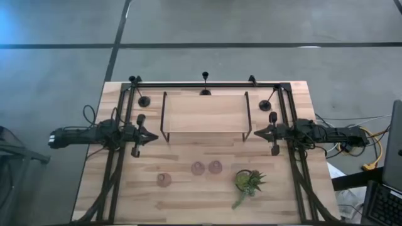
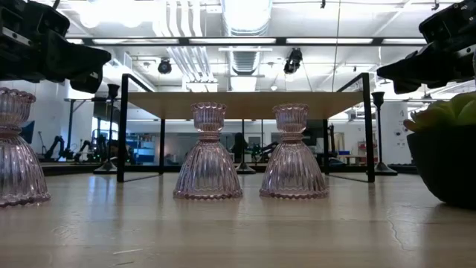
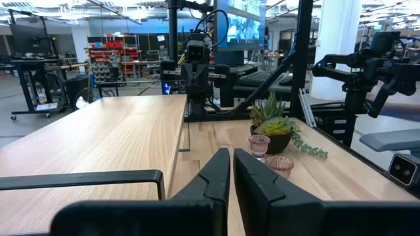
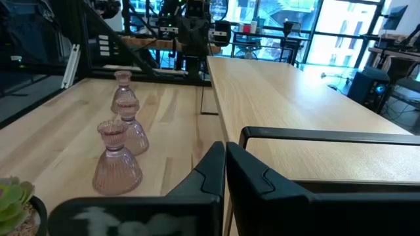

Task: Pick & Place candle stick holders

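Three pink glass holders [image 1: 164,180] [image 1: 198,167] [image 1: 215,166] stand upright on their wide bases on the near half of the table. They also show in the low view [image 2: 208,152] [image 2: 293,152] [image 2: 16,149] and in the right wrist view [image 4: 117,160]. Three slim black stems [image 1: 144,100] [image 1: 205,91] [image 1: 266,105] stand on their disc bases along the far edge. My left gripper [image 1: 151,135] [image 3: 231,174] hovers shut and empty left of the raised shelf. My right gripper [image 1: 257,132] [image 4: 225,167] hovers shut and empty right of it.
A raised wooden shelf on a black metal frame [image 1: 204,113] stands mid-table between the grippers. A green spiky potted plant [image 1: 248,182] sits near the front right, close to the pink holders. A black frame [image 1: 125,113] runs along the table's sides and far edge.
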Controlling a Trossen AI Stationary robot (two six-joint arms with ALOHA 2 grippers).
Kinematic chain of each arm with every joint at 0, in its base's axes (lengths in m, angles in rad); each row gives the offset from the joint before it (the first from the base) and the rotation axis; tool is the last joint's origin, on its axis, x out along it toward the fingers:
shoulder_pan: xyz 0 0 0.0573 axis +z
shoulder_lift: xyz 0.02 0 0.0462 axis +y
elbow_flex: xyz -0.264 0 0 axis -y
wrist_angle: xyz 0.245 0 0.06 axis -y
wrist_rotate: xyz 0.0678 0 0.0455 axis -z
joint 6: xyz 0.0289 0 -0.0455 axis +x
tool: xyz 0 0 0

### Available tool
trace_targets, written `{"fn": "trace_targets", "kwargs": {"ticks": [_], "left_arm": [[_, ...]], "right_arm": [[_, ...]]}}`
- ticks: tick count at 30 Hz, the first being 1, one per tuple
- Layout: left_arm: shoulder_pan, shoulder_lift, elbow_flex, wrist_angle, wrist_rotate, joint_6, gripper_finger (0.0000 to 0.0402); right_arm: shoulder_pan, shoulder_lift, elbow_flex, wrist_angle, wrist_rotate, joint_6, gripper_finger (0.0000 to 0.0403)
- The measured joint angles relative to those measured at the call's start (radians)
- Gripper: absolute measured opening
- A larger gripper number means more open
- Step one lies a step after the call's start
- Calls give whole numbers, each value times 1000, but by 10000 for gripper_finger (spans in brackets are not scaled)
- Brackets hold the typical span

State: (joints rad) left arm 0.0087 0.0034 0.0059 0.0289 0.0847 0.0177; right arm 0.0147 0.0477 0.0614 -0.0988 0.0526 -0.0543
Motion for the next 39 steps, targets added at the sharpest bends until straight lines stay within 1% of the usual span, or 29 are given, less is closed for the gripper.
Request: {"fn": "trace_targets", "kwargs": {"ticks": [11, 16, 18, 22, 27, 30, 32, 34, 36, 39], "left_arm": [[0, 0, 0, 0, 0, 0, 26], [0, 0, 0, 0, 0, 0, 26], [0, 0, 0, 0, 0, 0, 26], [0, 0, 0, 0, 0, 0, 26], [0, 0, 0, 0, 0, 0, 26], [0, 0, 0, 0, 0, 0, 26], [0, 0, 0, 0, 0, 0, 26], [0, 0, 0, 0, 0, 0, 26], [0, 0, 0, 0, 0, 0, 26], [0, 0, 0, 0, 0, 0, 26]], "right_arm": [[0, 0, 0, 1, 0, -7, 8], [0, 0, 0, 13, 1, -124, 8], [0, 0, 0, 20, 1, -144, 8], [0, 0, 0, 141, 0, -127, 8], [0, 0, 1, 399, 1, -56, 8], [0, 1, 27, 475, 0, -70, 8], [0, 1, 58, 471, 2, -107, 8], [0, 1, 98, 444, 23, -111, 8], [0, 1, 141, 393, 78, -95, 8], [0, 4, 209, 266, 191, -62, 8]]}}
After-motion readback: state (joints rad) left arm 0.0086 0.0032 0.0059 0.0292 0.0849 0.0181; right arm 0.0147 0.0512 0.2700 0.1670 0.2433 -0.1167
